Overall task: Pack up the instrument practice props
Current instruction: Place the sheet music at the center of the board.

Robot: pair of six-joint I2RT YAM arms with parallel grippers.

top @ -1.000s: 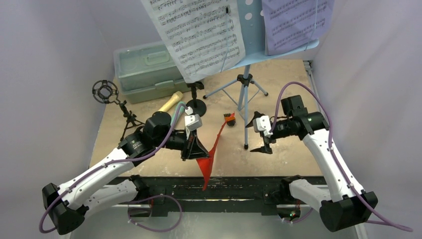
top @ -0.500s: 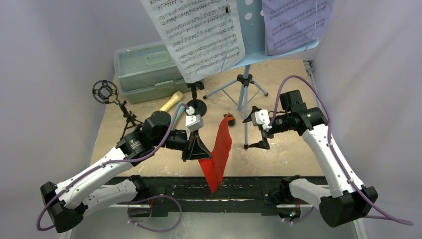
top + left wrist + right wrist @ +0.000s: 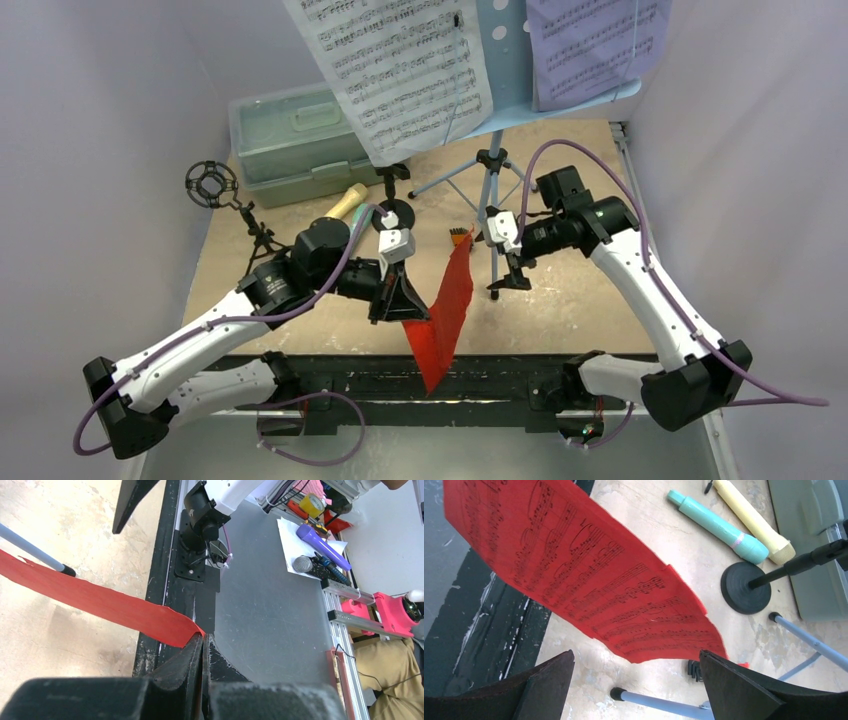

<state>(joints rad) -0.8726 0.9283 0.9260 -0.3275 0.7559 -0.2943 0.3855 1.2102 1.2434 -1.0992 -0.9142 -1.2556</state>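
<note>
The light-blue music rack (image 3: 500,60) stands on its tripod, with the white sheet (image 3: 400,70) and purple sheet (image 3: 590,45) on it. Left of the rack sits the pale green case (image 3: 290,135). Before the rack's legs the red sheet (image 3: 447,310) is held up, one corner pinched in the left gripper (image 3: 202,640); the right gripper (image 3: 635,655) gapes wide by its far edge, seemingly not touching. The tan microphone (image 3: 343,203) and teal microphone (image 3: 719,527) lie left of the rack's legs

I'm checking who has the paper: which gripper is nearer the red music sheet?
Left. The left gripper is shut on a corner of the red music sheet; the right gripper is open beside its far end, with no contact visible.
</note>
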